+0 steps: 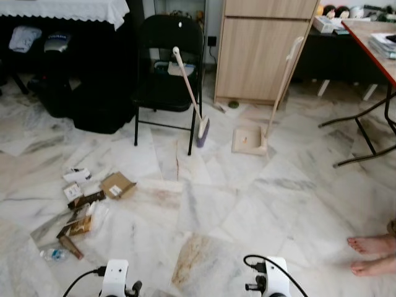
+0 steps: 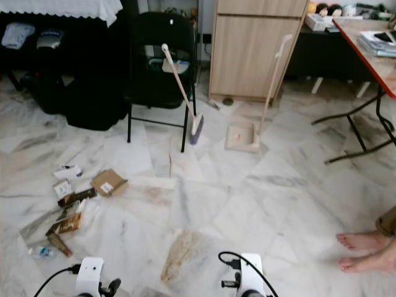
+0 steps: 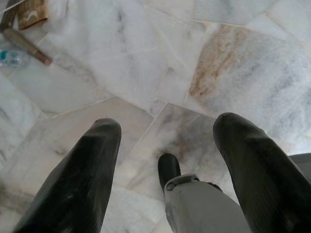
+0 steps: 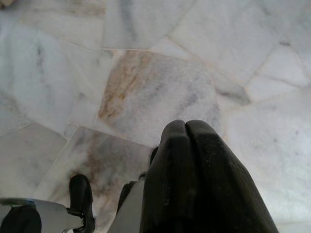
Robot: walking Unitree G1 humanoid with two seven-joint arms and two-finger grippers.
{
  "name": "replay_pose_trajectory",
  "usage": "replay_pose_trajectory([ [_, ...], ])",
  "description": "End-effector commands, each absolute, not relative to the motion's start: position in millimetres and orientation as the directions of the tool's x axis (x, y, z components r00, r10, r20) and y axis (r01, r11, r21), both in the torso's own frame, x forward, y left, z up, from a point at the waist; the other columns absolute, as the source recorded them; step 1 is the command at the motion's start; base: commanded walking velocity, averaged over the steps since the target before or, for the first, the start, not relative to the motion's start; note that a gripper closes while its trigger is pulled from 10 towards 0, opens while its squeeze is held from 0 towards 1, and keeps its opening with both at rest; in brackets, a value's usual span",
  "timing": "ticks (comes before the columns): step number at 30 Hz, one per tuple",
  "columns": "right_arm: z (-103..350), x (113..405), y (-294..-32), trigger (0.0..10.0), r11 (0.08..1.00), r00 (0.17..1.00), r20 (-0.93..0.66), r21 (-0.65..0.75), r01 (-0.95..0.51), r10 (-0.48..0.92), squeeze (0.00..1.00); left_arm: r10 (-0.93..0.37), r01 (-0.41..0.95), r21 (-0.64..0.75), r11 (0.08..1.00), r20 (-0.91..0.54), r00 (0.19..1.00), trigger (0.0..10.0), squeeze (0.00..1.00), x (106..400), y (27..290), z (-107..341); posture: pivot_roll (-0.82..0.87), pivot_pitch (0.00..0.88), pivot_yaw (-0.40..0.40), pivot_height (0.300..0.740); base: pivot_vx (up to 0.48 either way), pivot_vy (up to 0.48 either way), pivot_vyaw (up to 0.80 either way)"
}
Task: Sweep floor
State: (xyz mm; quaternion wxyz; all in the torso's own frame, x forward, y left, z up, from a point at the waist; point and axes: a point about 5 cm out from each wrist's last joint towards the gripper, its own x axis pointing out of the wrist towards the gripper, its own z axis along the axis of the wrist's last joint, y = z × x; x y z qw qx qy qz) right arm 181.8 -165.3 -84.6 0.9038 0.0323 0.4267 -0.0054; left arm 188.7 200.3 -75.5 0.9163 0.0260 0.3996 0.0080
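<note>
Head views: two white wrists at the lower edge, above the marble floor point(image 1: 247, 204). Litter pile point(image 1: 83, 207) of cartons and wrappers, front left. Broom point(image 1: 190, 93) leaning on black folding chair point(image 1: 166, 68); dustpan point(image 1: 250, 139) just beside it, long handle resting against wooden cabinet point(image 1: 263, 52). A person's bare feet point(image 1: 371, 255), right edge.

Left wrist view: left gripper point(image 3: 167, 141), fingers spread apart, empty, over tiles.

Right wrist view: right gripper point(image 4: 187, 128), fingers pressed together, empty.

head stereo pair looks forward-down over marble floor point(image 1: 247, 204); wrist cameras face same floor, close.
</note>
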Motion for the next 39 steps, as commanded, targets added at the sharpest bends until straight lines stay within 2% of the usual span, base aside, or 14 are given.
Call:
replay_pose_trajectory([
  [1,-85.6,179.9,-164.8,10.0,0.997,0.631,-0.776,0.059,0.047,0.016,0.00,0.038,0.010,0.058,0.998,-0.750,0.660,10.0,0.00,183.0,201.0,-78.7,0.07,0.089,-0.030,0.740,0.394,0.000,0.00],
  [31,-85.8,179.5,-164.8,10.0,0.996,0.630,-0.777,0.060,0.063,0.008,0.00,0.027,0.026,0.059,0.998,-0.750,0.661,10.0,0.00,184.0,199.9,-78.3,0.07,0.088,-0.029,0.740,0.392,0.000,0.00],
  [39,-85.9,179.5,-164.7,10.0,0.996,0.629,-0.777,0.065,0.064,0.010,0.00,0.026,0.028,0.059,0.998,-0.752,0.658,10.0,0.00,183.0,200.2,-78.8,0.07,0.090,-0.029,0.740,0.387,0.000,-0.52],
])
